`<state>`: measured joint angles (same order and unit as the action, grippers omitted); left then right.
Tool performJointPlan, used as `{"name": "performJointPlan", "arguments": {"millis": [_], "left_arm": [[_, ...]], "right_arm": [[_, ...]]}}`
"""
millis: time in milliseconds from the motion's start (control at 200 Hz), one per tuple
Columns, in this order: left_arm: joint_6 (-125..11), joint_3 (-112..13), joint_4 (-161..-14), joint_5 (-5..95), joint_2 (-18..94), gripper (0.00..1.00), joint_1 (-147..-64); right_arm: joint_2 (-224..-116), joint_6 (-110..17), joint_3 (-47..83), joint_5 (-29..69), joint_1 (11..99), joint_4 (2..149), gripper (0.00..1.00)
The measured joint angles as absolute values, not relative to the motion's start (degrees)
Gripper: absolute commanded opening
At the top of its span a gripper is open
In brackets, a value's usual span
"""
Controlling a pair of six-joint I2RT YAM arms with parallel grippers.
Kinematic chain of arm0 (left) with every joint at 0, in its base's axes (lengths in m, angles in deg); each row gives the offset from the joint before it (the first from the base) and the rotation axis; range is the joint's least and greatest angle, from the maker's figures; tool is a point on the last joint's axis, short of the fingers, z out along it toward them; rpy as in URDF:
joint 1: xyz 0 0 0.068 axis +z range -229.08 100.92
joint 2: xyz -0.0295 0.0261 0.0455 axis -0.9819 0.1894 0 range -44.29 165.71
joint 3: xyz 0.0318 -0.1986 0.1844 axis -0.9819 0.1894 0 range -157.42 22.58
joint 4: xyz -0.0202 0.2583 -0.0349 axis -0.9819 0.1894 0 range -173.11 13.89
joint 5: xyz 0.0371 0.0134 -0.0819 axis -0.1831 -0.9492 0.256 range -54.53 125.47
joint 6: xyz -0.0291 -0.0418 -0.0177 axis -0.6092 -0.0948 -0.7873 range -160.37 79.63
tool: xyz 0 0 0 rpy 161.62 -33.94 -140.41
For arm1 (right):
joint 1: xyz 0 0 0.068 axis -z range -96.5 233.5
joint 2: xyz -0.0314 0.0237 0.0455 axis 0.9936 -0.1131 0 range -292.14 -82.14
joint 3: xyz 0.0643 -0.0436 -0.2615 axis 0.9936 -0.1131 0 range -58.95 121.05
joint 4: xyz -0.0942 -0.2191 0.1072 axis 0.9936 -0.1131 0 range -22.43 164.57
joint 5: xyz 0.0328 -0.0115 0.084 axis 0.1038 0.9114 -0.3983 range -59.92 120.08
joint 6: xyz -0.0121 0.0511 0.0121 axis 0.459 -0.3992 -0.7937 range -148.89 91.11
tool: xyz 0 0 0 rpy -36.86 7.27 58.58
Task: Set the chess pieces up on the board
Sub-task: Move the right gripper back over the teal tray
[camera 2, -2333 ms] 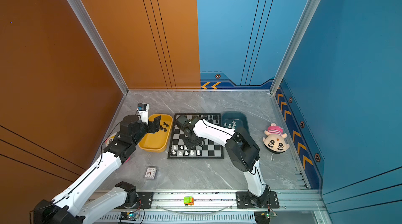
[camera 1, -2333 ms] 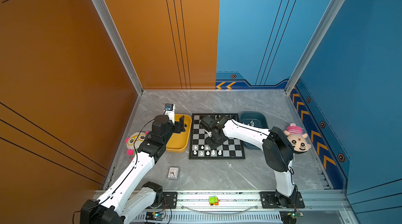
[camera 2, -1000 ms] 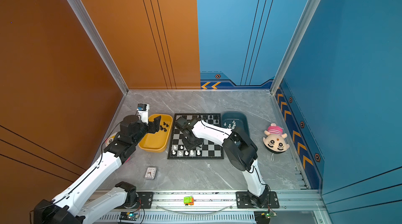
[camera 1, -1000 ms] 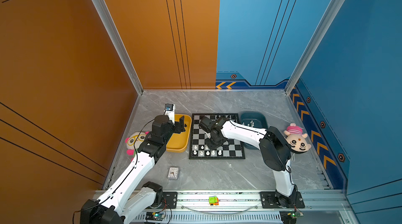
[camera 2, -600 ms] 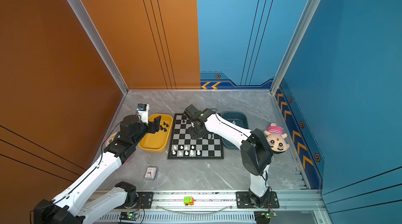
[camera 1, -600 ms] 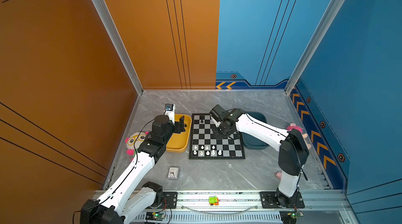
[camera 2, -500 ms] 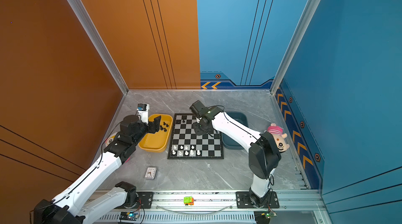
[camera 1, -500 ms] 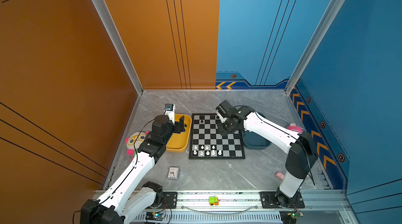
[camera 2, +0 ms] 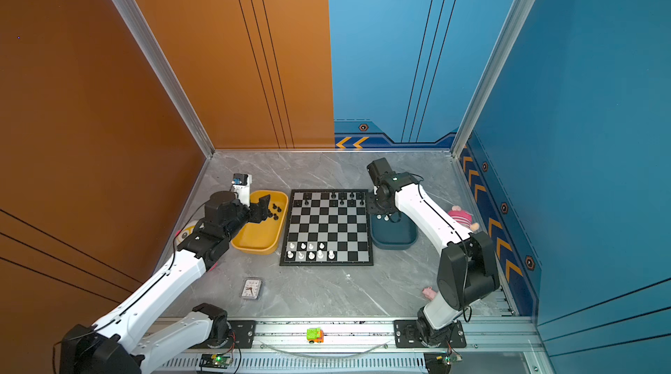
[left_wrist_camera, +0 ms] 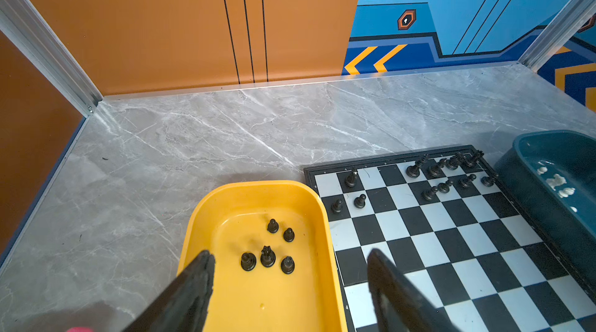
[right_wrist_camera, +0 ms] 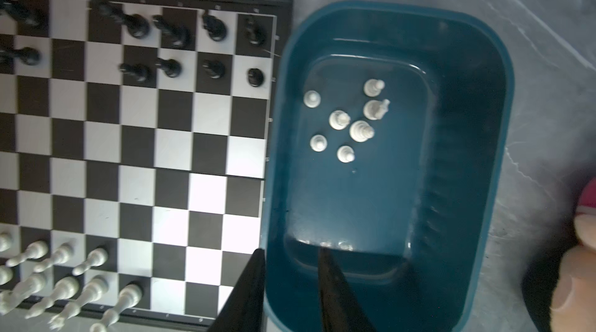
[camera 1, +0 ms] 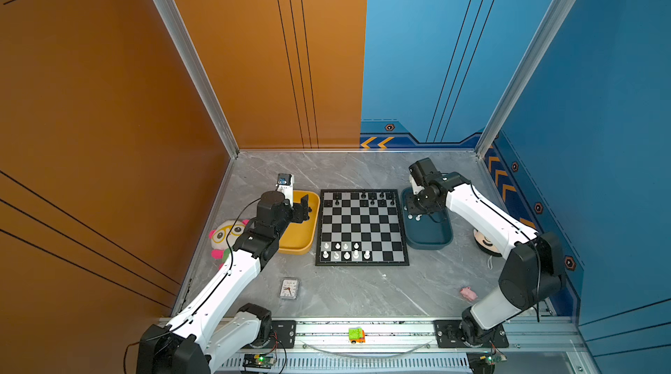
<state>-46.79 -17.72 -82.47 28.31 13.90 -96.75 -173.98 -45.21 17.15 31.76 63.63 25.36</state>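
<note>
The board (camera 1: pixel 363 225) lies mid-table, with black chess pieces (camera 1: pixel 372 196) on its two far rows and white ones (camera 1: pixel 345 250) on its two near rows, toward the left. My left gripper (left_wrist_camera: pixel 290 254) hangs open over the yellow tray (left_wrist_camera: pixel 251 298), just short of several loose black pieces (left_wrist_camera: pixel 267 256). My right gripper (right_wrist_camera: pixel 290 253) hovers over the left rim of the teal tray (right_wrist_camera: pixel 451 153). Its fingers stand a narrow gap apart with nothing between them. Several white pieces (right_wrist_camera: pixel 361 130) lie in that tray, beyond the fingertips.
A plush toy (camera 1: pixel 227 234) lies left of the yellow tray. A pink-capped plush head (camera 1: pixel 486 241) sits under my right arm. A small clock (camera 1: pixel 289 288) and a pink pig (camera 1: pixel 468 293) lie on the near table. A green toy car (camera 1: pixel 356 335) rests on the front rail.
My right arm has swung from over the board's near left part across to the right, and now hangs over the teal tray. The left arm has not moved.
</note>
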Motion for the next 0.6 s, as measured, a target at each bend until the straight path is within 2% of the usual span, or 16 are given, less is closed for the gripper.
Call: {"name": "performJointPlan", "arguments": {"millis": [230, 601], "left_arm": [[-47.38, -18.42, -82.45, 28.51, 14.90, 0.76, -96.75], [-47.55, -19.57, -82.38, 28.75, 16.52, 0.75, -96.75]], "right_arm": [[-174.76, -44.09, 13.89, 30.16, 68.85, 28.22, 0.29], [-183.83, -43.70, 13.04, 26.97, 71.23, 32.87, 0.26]]}}
